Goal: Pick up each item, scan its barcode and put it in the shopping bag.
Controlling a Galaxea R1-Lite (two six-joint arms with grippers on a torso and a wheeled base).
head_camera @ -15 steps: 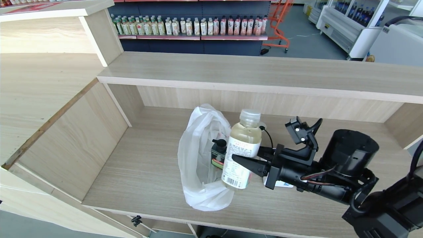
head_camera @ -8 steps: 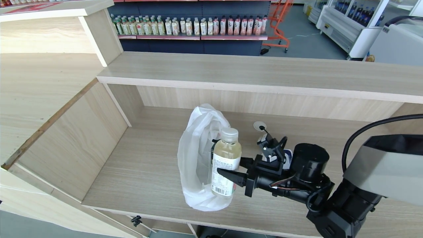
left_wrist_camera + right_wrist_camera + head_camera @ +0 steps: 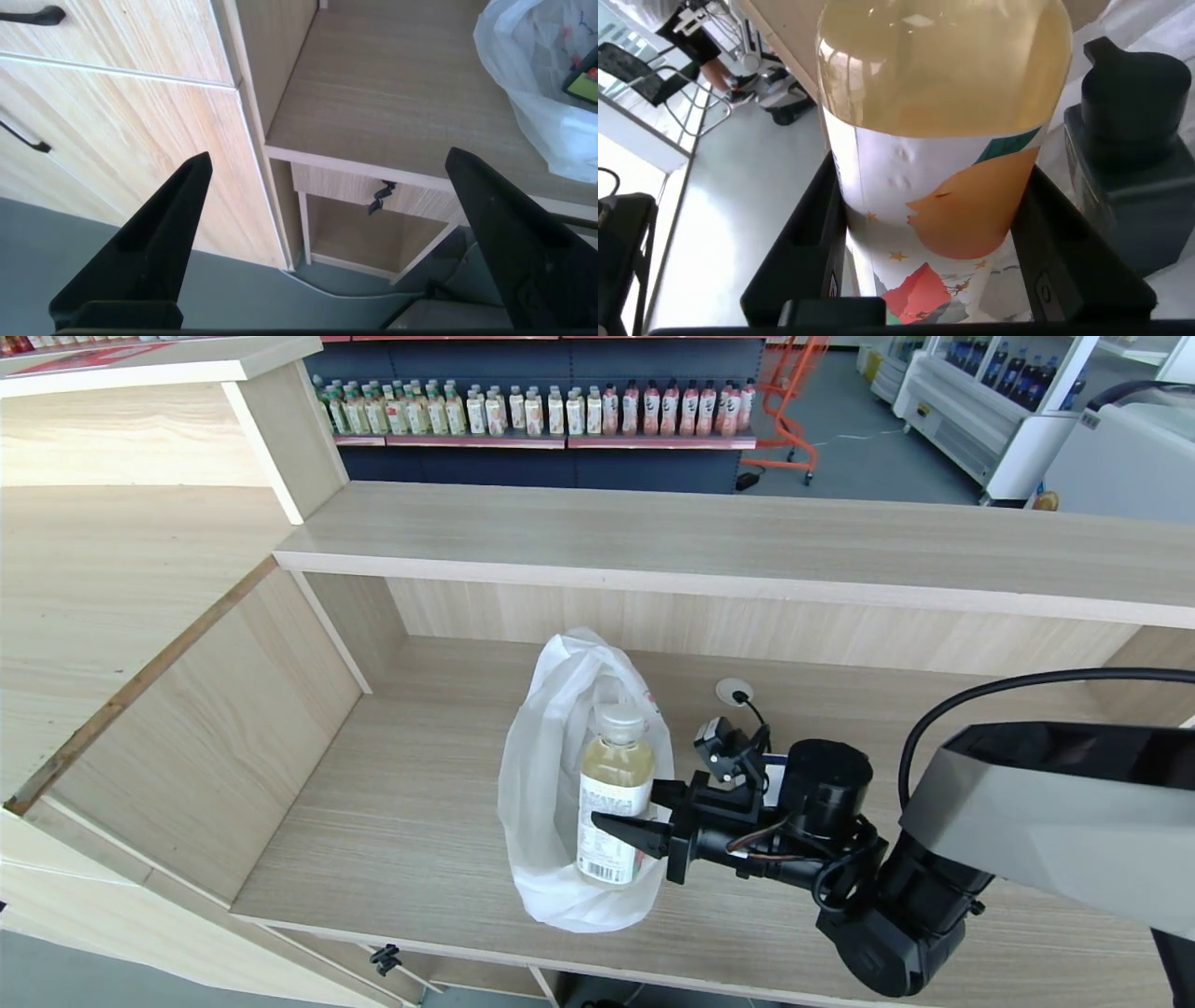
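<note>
- One bottle (image 3: 614,793) of pale yellow drink stands upright, cap up, in the open mouth of the white plastic bag (image 3: 546,756), just below the centre of the head view.
- My right claw (image 3: 644,817) comes in from the lower right and pinches the bottle at its label, one finger on each side.
- In the right wrist view, a dark container (image 3: 1134,121) with a black cap sits in the bag just beside the bottle.
- The bag rests on the wooden tabletop (image 3: 401,821).
- My left claw (image 3: 329,159) is spread wide and holds nothing, off the tabletop's front edge. The bag is at the upper right of that frame.
</note>
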